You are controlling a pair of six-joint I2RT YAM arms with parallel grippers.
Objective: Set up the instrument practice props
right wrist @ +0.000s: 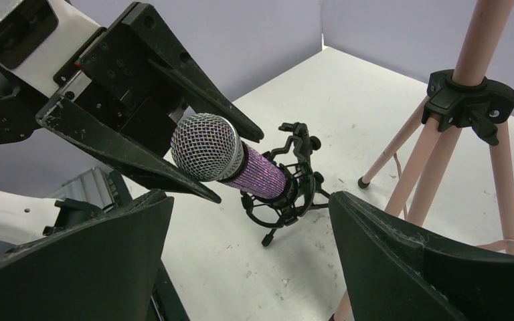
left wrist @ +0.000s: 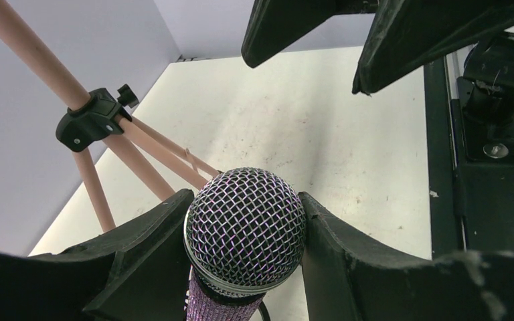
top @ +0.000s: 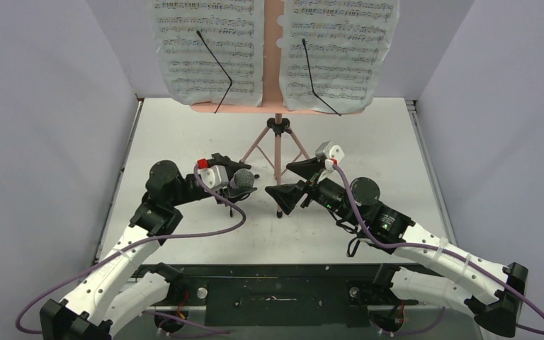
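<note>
Left hand (top: 244, 183) clamps the microphone (right wrist: 241, 164) seated in its holder (right wrist: 284, 195); right hand (top: 278, 179) spread wide beside music stand (top: 278, 145).

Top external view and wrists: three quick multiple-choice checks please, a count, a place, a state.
1. The pink music stand holds sheet-music pages: A one, B two, C three.
2. The purple microphone sits: A in the black mic holder, B on the stand's desk, C in the right gripper.
3. The right gripper is: A shut on the stand, B shut on the microphone, C open and empty.
1 B, two pages hang side by side; 2 A, the holder's ring clasps it; 3 C, its fingers stand wide, touching nothing.
</note>
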